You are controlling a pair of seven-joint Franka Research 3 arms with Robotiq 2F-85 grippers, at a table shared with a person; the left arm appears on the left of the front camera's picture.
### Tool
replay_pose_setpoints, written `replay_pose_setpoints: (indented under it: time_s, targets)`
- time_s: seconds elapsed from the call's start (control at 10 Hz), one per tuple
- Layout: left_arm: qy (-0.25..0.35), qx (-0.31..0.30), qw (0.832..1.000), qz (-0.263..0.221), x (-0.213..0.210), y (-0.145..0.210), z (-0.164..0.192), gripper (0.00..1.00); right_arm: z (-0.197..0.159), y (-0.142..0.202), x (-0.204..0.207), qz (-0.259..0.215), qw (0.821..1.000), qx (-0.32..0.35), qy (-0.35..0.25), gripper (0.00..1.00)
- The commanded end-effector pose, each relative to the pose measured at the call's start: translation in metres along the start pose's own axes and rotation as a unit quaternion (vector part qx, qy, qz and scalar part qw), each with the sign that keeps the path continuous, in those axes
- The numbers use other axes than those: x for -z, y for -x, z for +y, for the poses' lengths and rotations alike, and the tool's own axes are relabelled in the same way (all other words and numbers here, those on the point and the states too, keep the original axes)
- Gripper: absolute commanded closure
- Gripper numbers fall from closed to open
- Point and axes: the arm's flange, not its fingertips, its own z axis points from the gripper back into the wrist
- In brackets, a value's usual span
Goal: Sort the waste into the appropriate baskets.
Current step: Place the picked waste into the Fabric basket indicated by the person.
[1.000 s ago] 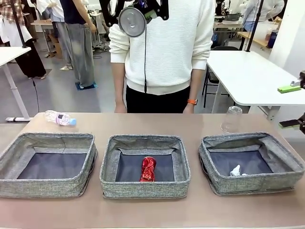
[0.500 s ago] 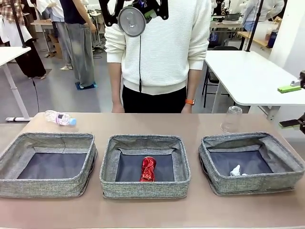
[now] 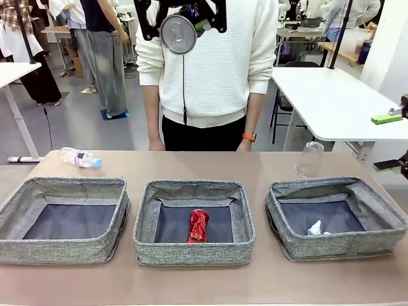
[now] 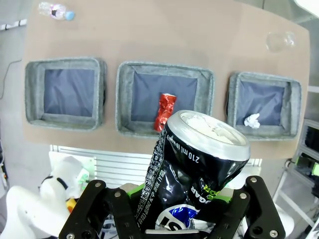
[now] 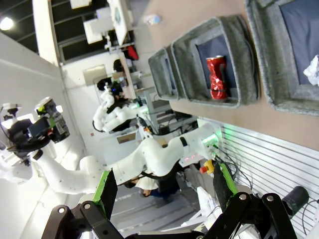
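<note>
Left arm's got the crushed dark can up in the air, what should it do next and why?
Probably lower it toward the middle basket: the left gripper holds the crushed dark can high up, and the red can already lies in there.

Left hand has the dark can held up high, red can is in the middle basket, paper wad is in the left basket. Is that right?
Not quite. The front view shows the paper wad in the right basket, not the left basket. The rest stands: the left hand grips the dark can up high, and the red can lies in the middle basket.
</note>
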Motion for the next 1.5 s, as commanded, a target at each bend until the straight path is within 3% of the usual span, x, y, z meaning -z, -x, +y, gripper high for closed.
replay_pose_setpoints:
  time_s: [0.0, 1.4]
  targets:
    - [0.005, -0.004, 1.0, -0.011, -0.0062, 0.0015, 0.0032, 1.0, 0.0025, -0.0029, 0.0015, -0.005, 1.0, -0.01, -0.004, 0.0]
    - [0.005, -0.004, 1.0, -0.011, -0.0062, 0.0015, 0.0032, 1.0, 0.0025, -0.0029, 0.0015, -0.005, 1.0, -0.01, -0.004, 0.0]
